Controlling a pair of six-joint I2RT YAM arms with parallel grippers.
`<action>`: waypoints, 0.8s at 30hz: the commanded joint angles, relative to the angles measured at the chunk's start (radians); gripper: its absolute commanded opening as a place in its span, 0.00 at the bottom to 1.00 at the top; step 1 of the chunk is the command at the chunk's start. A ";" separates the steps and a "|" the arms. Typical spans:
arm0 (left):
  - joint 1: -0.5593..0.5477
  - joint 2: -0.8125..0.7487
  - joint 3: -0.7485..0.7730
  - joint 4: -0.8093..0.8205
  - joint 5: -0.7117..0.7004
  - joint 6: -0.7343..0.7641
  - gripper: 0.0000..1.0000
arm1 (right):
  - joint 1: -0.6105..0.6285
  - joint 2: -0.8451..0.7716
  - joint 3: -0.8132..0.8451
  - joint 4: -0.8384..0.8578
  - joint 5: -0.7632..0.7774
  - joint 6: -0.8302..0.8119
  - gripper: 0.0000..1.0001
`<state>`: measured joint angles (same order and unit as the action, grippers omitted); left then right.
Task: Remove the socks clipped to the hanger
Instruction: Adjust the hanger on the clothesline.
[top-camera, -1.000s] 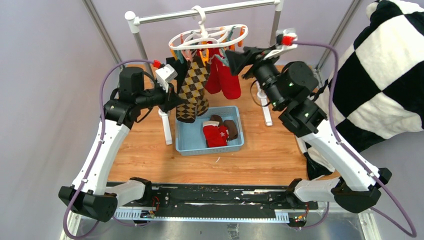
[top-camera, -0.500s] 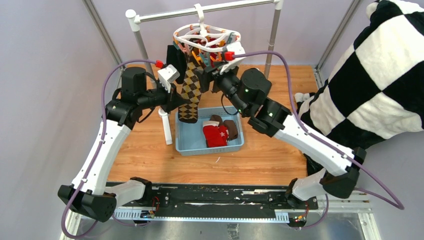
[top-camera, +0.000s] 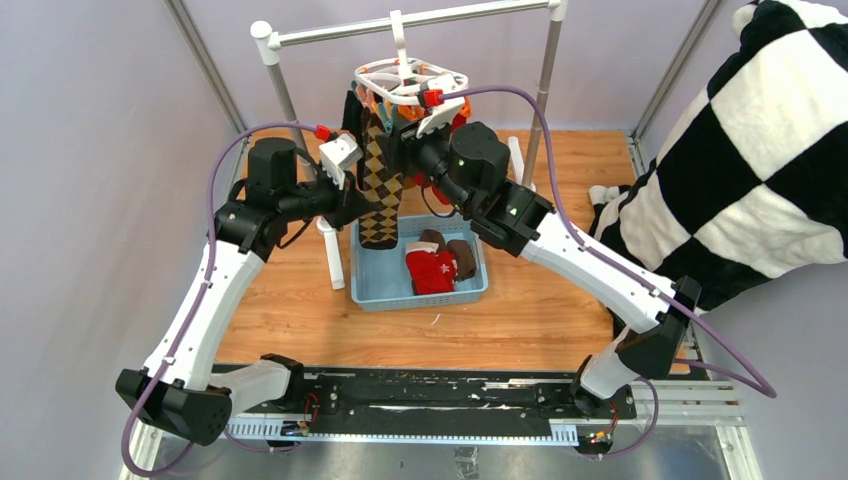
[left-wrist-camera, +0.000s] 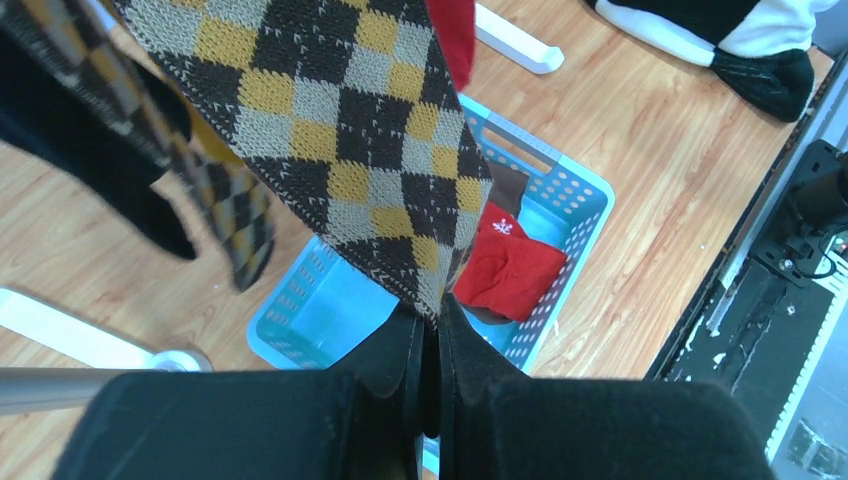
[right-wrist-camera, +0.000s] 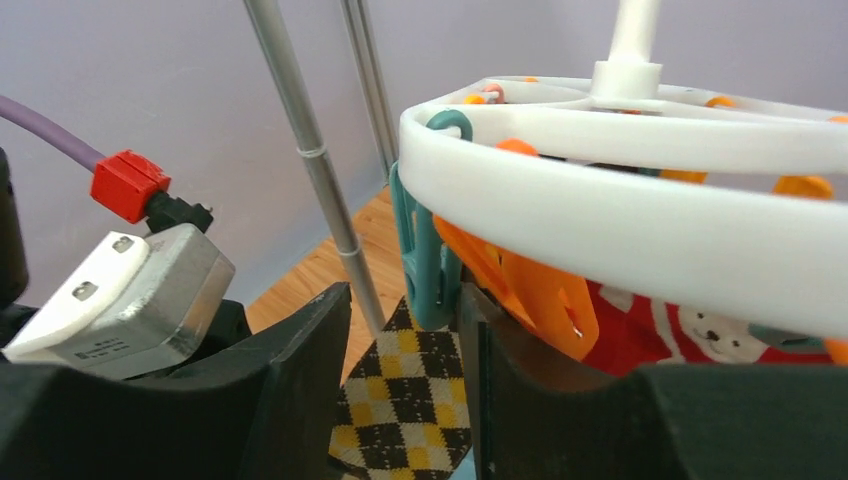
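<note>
The white ring hanger (top-camera: 410, 78) hangs by its hook from the grey rail. A brown-tan argyle sock (top-camera: 381, 185) hangs from a teal peg (right-wrist-camera: 425, 250). My left gripper (left-wrist-camera: 428, 315) is shut on that sock's lower edge (left-wrist-camera: 340, 130), left of it in the top view (top-camera: 357, 205). My right gripper (right-wrist-camera: 405, 300) is open, with the teal peg and the sock's top (right-wrist-camera: 410, 400) between its fingers, just under the hanger ring (right-wrist-camera: 620, 215). A red sock (right-wrist-camera: 690, 335) hangs behind orange pegs (right-wrist-camera: 530, 290). A second argyle sock (left-wrist-camera: 215, 200) and a dark sock (left-wrist-camera: 130, 190) also hang there.
A blue basket (top-camera: 420, 297) below the hanger holds a red sock (top-camera: 432, 270) and a brown one (top-camera: 461, 257). The grey rail stand (top-camera: 450, 15) has white feet (top-camera: 333, 255) on the wooden table. The checkered blanket (top-camera: 760, 150) lies at the right.
My right arm has swung left from beside the hanger until its open fingers stand around the teal peg. The hanger has turned and swung. My left gripper has kept its hold on the argyle sock.
</note>
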<state>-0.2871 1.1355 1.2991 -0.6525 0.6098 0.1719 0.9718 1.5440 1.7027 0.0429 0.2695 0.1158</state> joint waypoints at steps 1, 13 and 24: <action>-0.009 -0.027 -0.010 0.013 -0.002 0.002 0.00 | -0.011 -0.029 -0.016 0.016 -0.016 0.059 0.42; -0.020 -0.022 0.015 0.014 0.004 -0.033 0.00 | -0.002 -0.068 -0.185 0.163 -0.062 0.070 0.47; -0.026 -0.021 0.035 0.013 0.005 -0.043 0.00 | 0.001 0.091 -0.053 0.295 -0.046 0.020 0.53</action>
<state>-0.3038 1.1263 1.2995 -0.6525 0.6083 0.1398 0.9718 1.5814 1.5635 0.2661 0.2241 0.1730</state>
